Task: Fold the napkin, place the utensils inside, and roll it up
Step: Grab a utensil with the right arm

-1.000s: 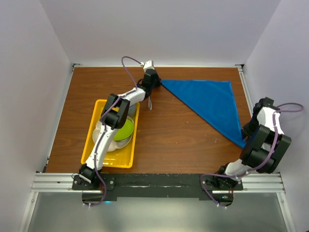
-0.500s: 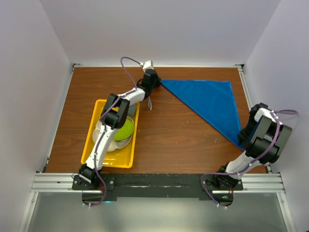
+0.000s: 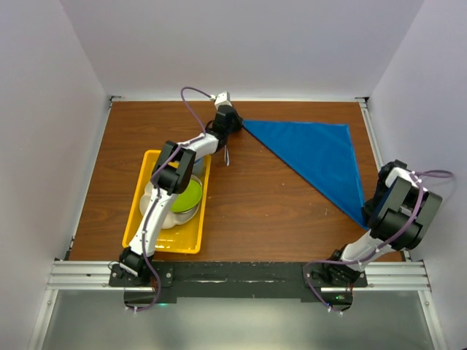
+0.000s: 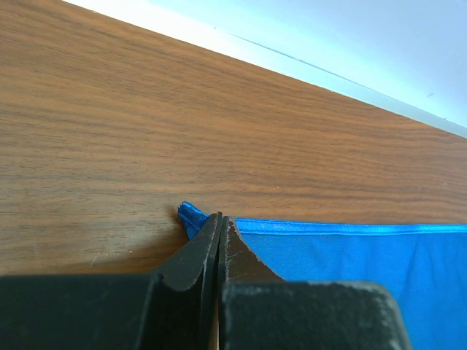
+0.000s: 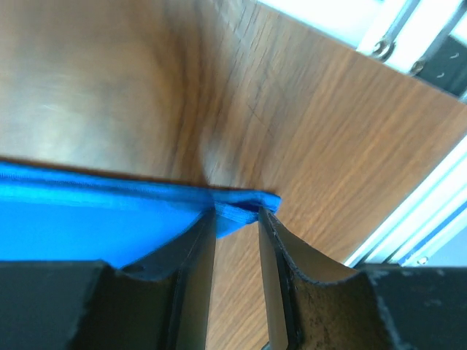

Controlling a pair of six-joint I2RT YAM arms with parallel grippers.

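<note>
- Because the left gripper (image 4: 220, 222) has its jaws pressed together on only the very tip of the napkin (image 3: 314, 157), at the cloth's left corner in the upper middle of the top view, we judge that a sharp tug could pull that tip free
- Though the right gripper (image 5: 237, 215) sits at the napkin's near corner, lower right of the top view, its jaws stand parted with bare wood showing between them; the corner lies across their tips unclamped, so a lift from here could leave it on the table (image 3: 277, 211)
- If only one corner rises, we expect the cloth to twist or bunch, and the next fold would come out crooked
- The napkin lies flat as a triangle across the upper right of the top view; dragging it instead of lifting it could wrinkle its long edge
- The fork (image 3: 228, 154) lies on the wood just below the pinched corner, beside the left arm; cloth swept leftward or a low arm could knock it away
- Further left, the yellow tray (image 3: 162, 248) sits under the left arm's links, so a wide swing risks clipping its rim
</note>
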